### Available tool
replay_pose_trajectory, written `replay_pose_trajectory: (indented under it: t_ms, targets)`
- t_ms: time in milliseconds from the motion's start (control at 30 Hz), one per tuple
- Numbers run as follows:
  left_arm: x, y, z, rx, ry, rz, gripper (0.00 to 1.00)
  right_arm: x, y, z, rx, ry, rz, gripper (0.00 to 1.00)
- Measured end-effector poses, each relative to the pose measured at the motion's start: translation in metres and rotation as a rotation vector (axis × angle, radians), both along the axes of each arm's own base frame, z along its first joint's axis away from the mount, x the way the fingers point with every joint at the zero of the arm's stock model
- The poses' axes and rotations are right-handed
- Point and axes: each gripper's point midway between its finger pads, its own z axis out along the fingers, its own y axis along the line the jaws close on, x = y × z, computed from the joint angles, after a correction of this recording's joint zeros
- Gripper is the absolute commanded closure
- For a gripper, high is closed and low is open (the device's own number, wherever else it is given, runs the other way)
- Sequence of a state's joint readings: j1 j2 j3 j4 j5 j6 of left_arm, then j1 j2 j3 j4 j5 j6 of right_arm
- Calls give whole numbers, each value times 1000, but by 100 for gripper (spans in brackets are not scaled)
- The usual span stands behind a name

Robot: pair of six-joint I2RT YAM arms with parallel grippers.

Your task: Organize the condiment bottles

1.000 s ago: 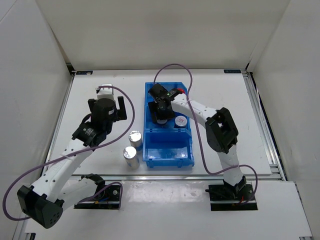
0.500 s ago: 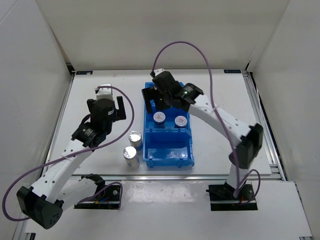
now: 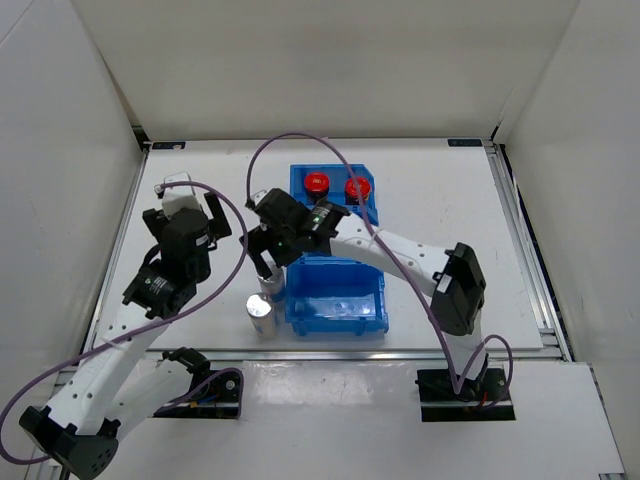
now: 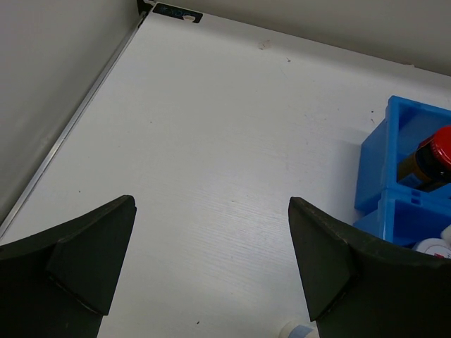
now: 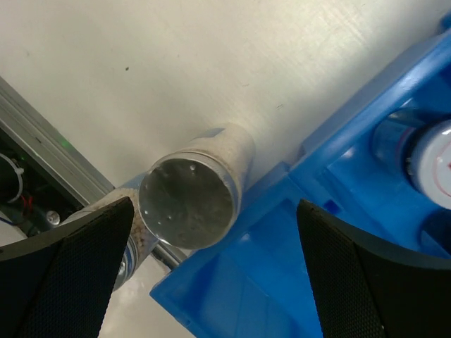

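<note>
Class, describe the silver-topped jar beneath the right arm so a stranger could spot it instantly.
Find the blue bin mid-table. Just left of it, the farther silver-topped jar sits under the right end effector. The nearer silver-topped jar stands uncovered, closer to the arm bases.

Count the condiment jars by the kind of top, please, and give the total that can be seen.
Red-capped jars: 2
Silver-topped jars: 2
Jars with grey red-white lids: 1 clearly seen; a second may be hidden
Total: 5 clearly in view
</note>
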State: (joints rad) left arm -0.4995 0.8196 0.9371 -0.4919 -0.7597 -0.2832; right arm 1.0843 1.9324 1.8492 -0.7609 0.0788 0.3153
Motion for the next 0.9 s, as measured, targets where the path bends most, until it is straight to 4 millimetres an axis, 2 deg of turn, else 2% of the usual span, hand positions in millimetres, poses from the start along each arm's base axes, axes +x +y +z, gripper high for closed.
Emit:
replay_pose_trajectory:
  t_ms: [67, 233, 333, 500, 733, 767, 833, 867, 900]
  targets:
    - [1, 0, -2, 2, 6, 2, 0, -4, 3, -9, -21, 7, 16, 1]
    - [4, -2, -7, 13, 25, 4, 0, -10, 6, -12, -22, 11, 34, 2]
    - [4, -2, -7, 12, 24, 5, 0, -10, 7, -16, -28, 19, 35, 6]
    - [4, -1, -7, 13, 24, 6, 0, -9, 8, -35, -60, 46, 30, 13]
    - [4, -1, -6, 12, 22, 8, 0, -9, 11, -43, -75, 57, 17, 40]
    - [4, -1, -6, 11, 21, 8, 0, -7, 12, -42, -75, 52, 14, 50]
    - [3, -1, -5, 9, 18, 8, 0, -4, 13, -42, -86, 47, 4, 62]
    - [3, 0, -5, 8, 16, 9, 0, -2, 13, -42, -96, 40, -4, 74]
    - [3, 0, -5, 7, 15, 9, 0, 1, 13, -41, -105, 28, -13, 80]
